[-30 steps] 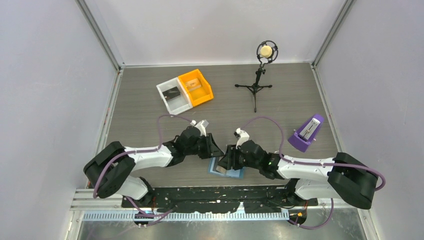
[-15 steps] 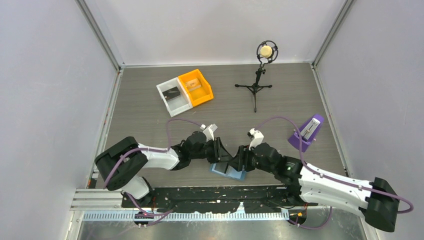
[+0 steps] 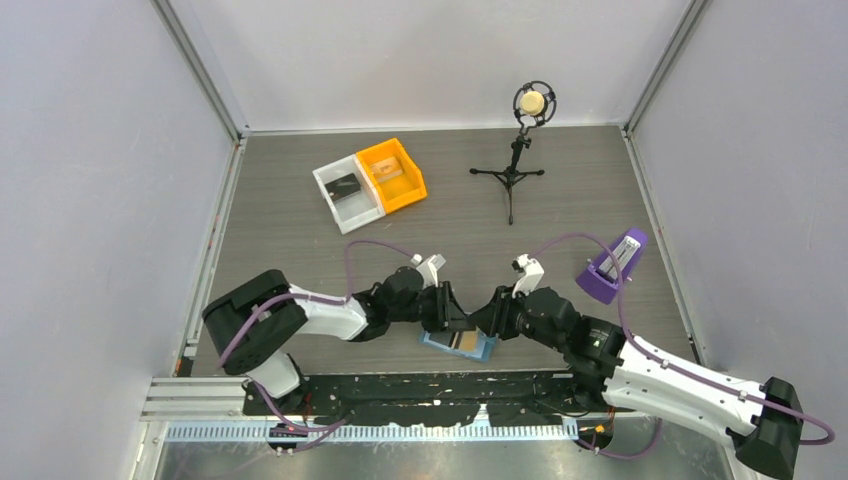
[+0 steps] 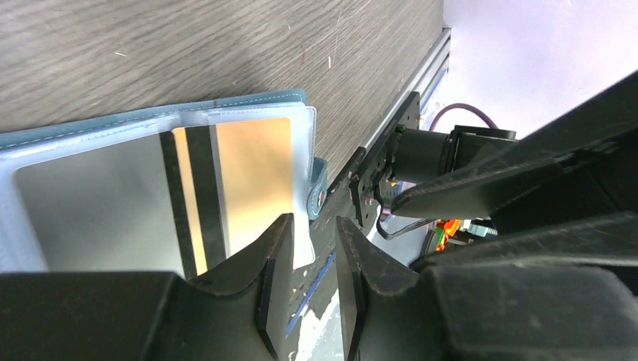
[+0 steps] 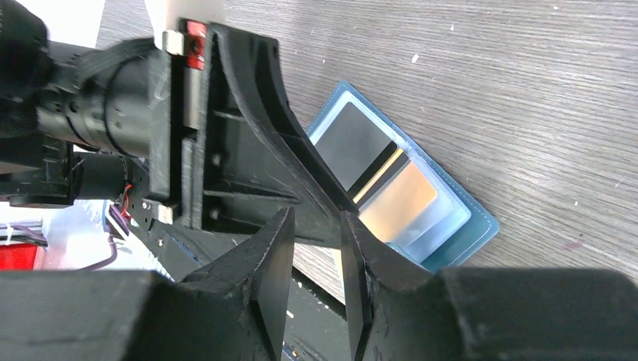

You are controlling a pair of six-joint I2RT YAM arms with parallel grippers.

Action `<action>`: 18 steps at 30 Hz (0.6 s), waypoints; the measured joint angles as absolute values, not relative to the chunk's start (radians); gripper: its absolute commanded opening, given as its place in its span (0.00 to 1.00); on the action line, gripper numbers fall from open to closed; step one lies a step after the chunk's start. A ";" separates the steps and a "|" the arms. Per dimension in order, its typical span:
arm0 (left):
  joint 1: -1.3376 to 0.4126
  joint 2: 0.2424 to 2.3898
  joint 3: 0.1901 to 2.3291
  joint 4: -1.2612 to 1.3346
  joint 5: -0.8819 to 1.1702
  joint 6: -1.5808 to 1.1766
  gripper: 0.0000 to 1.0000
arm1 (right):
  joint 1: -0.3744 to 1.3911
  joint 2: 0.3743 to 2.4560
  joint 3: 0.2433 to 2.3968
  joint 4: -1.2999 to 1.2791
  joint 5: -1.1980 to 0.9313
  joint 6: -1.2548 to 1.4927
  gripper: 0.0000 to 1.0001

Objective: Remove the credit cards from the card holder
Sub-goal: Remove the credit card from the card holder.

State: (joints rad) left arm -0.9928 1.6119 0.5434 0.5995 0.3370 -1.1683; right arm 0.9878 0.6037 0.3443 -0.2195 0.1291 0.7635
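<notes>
The light-blue card holder [image 3: 478, 349] lies open on the table near the front edge. A gold card [image 3: 464, 342] with a black stripe sits in its clear pocket, and shows in the left wrist view [image 4: 252, 169] and the right wrist view [image 5: 397, 201]. A dark grey panel [image 5: 352, 141] beside it may be the black card; I cannot tell. My left gripper [image 3: 452, 318] is over the holder's left part, jaws a narrow gap apart and empty [image 4: 314, 244]. My right gripper [image 3: 487, 320] hovers at the holder's right, jaws slightly apart and empty [image 5: 316, 256].
A white bin [image 3: 331, 205] holding a dark flat item and an orange bin [image 3: 413, 188] holding a pale flat item stand at the back left. A microphone on a tripod [image 3: 516, 165] stands at the back. A purple wedge stand [image 3: 610, 268] is at the right.
Both grippers have shifted right over the holder. The holder has gone from covered and closed-looking to open, with the gold card showing.
</notes>
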 measured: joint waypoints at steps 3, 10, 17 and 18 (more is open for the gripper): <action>-0.968 1.545 0.524 0.554 0.321 -1.148 0.31 | 0.988 0.628 0.344 -0.211 0.124 0.765 0.34; -0.908 1.281 0.514 0.298 0.191 -1.062 0.33 | 0.988 0.752 0.338 -0.133 0.093 0.772 0.33; -0.906 1.180 0.517 0.059 0.078 -1.000 0.35 | 0.981 0.936 0.284 -0.015 0.065 0.781 0.32; -0.904 1.174 0.516 0.038 0.068 -0.991 0.35 | 0.974 0.965 0.276 0.004 0.057 0.780 0.32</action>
State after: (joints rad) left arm -0.9035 1.1740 0.5163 0.0376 0.0685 -0.9913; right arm 0.9745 0.9653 0.2764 0.0040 0.0570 0.7803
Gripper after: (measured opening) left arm 0.348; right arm 0.328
